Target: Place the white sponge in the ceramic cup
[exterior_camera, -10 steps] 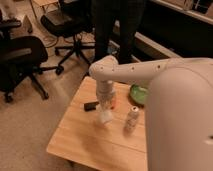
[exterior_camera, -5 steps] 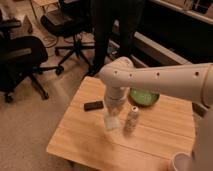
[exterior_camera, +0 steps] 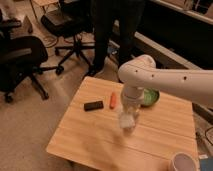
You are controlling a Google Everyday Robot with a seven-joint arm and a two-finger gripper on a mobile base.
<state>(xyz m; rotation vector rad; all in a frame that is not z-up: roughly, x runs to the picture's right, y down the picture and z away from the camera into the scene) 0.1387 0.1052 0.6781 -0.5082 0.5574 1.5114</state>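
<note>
My gripper (exterior_camera: 128, 118) points straight down over the middle of the wooden table (exterior_camera: 90, 137), at the end of the white arm that reaches in from the right. It is shut on the white sponge (exterior_camera: 127, 122), a small pale pad hanging at its tips well above the tabletop. The ceramic cup (exterior_camera: 183, 162), round and pale with a greyish inside, stands at the table's near right corner, well to the right of and nearer than the gripper.
A green bowl (exterior_camera: 150, 98) sits behind the arm. A black rectangular gadget (exterior_camera: 93, 105) and a small orange item (exterior_camera: 113, 100) lie left of the gripper. Office chairs (exterior_camera: 22, 60) and a standing person (exterior_camera: 112, 30) are beyond the table.
The gripper has carried the white sponge to the right, away from the black gadget. The small bottle beside the gripper no longer shows.
</note>
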